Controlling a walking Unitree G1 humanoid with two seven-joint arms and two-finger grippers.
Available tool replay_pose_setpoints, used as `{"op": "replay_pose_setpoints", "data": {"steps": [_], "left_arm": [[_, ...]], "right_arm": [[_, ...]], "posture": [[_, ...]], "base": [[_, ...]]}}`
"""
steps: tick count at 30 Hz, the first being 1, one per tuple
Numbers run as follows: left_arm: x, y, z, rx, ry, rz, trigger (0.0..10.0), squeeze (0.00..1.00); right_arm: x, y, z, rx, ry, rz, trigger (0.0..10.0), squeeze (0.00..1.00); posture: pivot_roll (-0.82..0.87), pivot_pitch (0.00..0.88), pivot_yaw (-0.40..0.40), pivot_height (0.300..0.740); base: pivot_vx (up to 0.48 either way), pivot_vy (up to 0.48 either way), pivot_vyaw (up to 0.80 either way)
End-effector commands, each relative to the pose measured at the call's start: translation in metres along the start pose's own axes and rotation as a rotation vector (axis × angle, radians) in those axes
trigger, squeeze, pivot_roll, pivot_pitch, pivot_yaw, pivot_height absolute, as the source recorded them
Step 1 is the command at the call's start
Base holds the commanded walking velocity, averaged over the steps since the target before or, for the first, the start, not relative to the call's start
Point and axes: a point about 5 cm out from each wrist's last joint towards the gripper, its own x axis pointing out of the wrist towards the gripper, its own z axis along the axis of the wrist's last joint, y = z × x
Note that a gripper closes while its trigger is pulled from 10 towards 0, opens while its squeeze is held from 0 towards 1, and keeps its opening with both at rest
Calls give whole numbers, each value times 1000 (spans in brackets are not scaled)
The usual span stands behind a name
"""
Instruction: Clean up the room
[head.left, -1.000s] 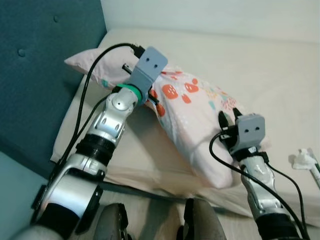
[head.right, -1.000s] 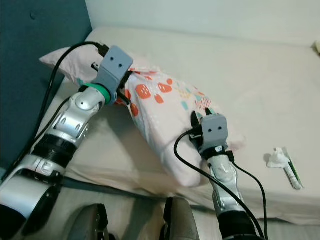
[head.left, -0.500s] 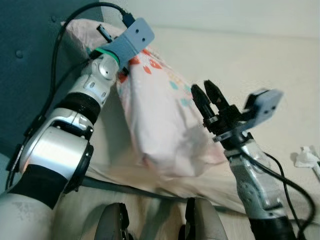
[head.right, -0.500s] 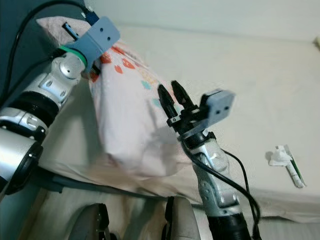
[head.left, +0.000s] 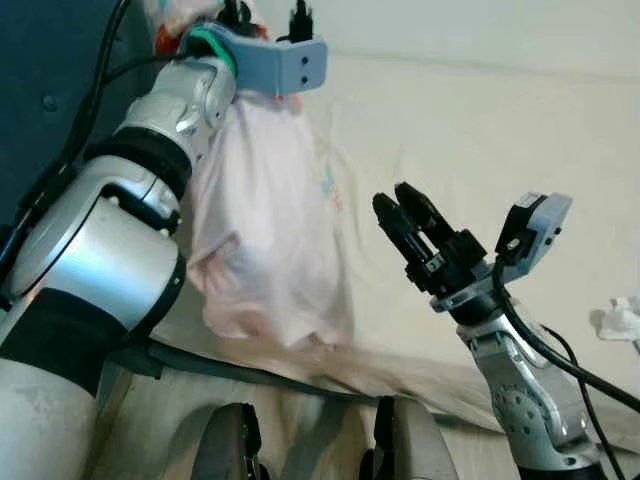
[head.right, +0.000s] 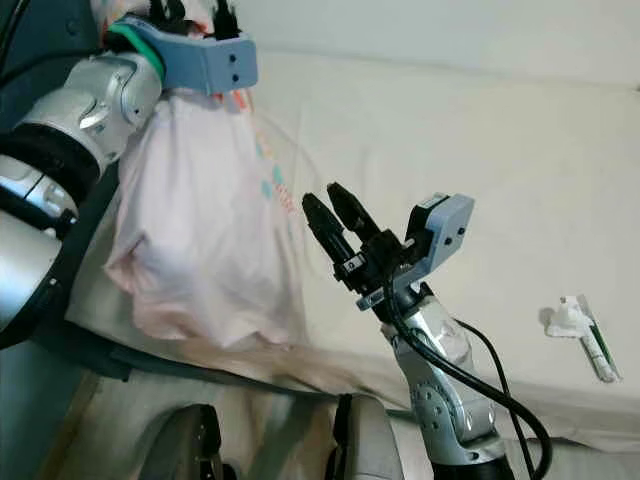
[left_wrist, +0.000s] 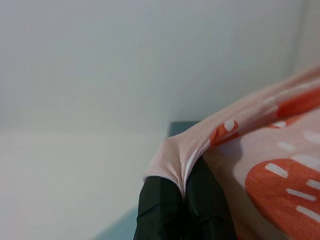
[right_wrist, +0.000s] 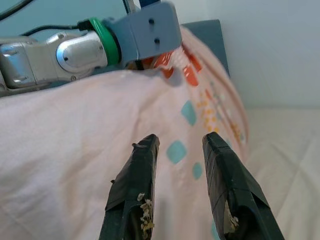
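Left eye view: the robot stands at the edge of a bed (head.left: 480, 130), tidying it. The left end effector (left_wrist: 182, 210), raised high near the teal headboard (head.left: 50, 90), is clamped on the middle part of a pink patterned pillow (head.left: 265, 250), which hangs down from that grip over the bed's edge. The right end effector (head.left: 405, 215), fingers slightly apart and holding nothing, points at the pillow from just beside it. Judging by this, the pillow is being repositioned; the next move likely calls for setting it flat against the headboard. A small white wrapper (head.right: 575, 325) lies farther along the bed.
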Motion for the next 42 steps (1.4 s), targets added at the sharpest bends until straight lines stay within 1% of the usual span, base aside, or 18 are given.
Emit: {"op": "replay_pose_setpoints", "data": {"steps": [1,6,7,14,15,21,23,26,28,30,31,32,33,35,37,38,40,42], "left_arm": [[6,17,14,88,-67,81,10000,0],[2,-4,31,137,-128,33,10000,0],[2,-5,32,118,-127,37,10000,1000],[3,3,25,67,-64,97,10000,1000],[3,7,18,39,-20,116,10000,0],[0,17,-17,-213,153,188,10000,0],[0,17,-17,-213,153,188,10000,0],[-11,19,-49,-500,290,341,10000,0],[-14,16,-54,-555,316,356,10000,0],[-18,3,-57,-647,348,325,10000,0],[-25,-24,-54,-797,386,218,10000,0],[-25,-24,-54,-797,386,218,10000,0],[-38,-68,-43,-1052,465,27,10000,0],[-38,-68,-43,-1052,465,27,10000,0],[-76,-138,-3,-1468,486,-303,10000,0],[-76,-138,-3,-1468,486,-303,10000,0],[-104,-160,12,-1591,481,-413,10000,0],[-143,-205,-15,-1638,760,-555,10000,0]], "right_arm": [[-2,2,1,13,6,0,10000,0],[-4,-2,0,1,21,-35,10000,0],[-5,-3,0,0,22,-43,10000,0],[-7,-5,-1,-1,28,-56,10000,0],[-6,-6,-1,0,28,-59,10000,0],[-3,-7,-3,3,31,-69,10000,0],[-3,-7,-3,3,31,-69,10000,0],[-3,-8,-4,3,32,-76,10000,0],[-3,-8,-4,3,33,-76,10000,0],[-3,-8,-5,3,35,-77,10000,0],[-3,-9,-5,4,38,-76,10000,0],[-3,-9,-5,4,38,-76,10000,0],[-3,-9,-6,7,43,-72,10000,0],[-3,-9,-6,7,43,-72,10000,0],[-5,-11,-10,6,64,-81,10000,0],[-5,-11,-10,6,64,-81,10000,0],[-7,-12,-14,-1,81,-91,10000,0],[-11,-11,-26,-3,121,-108,10000,0]], "posture": [[-28,114,104,610],[-42,120,106,610],[-46,124,105,610],[-46,124,105,610],[-34,126,101,610],[-27,122,98,610],[-27,122,98,610],[-15,117,93,610],[-15,117,93,610],[-14,121,93,610],[-4,124,86,610],[-4,124,86,610],[1,122,82,610],[1,122,82,610],[19,122,81,610],[19,122,81,610],[21,123,87,610],[23,121,95,610]], "base": [[0,0,0],[0,0,0],[0,0,0],[0,0,0],[0,0,0],[0,0,0],[0,0,0],[0,0,0],[0,0,0],[0,0,0],[0,0,0],[0,0,0],[0,0,0],[0,0,0],[0,0,0],[0,0,0],[0,0,0],[0,0,0]]}}
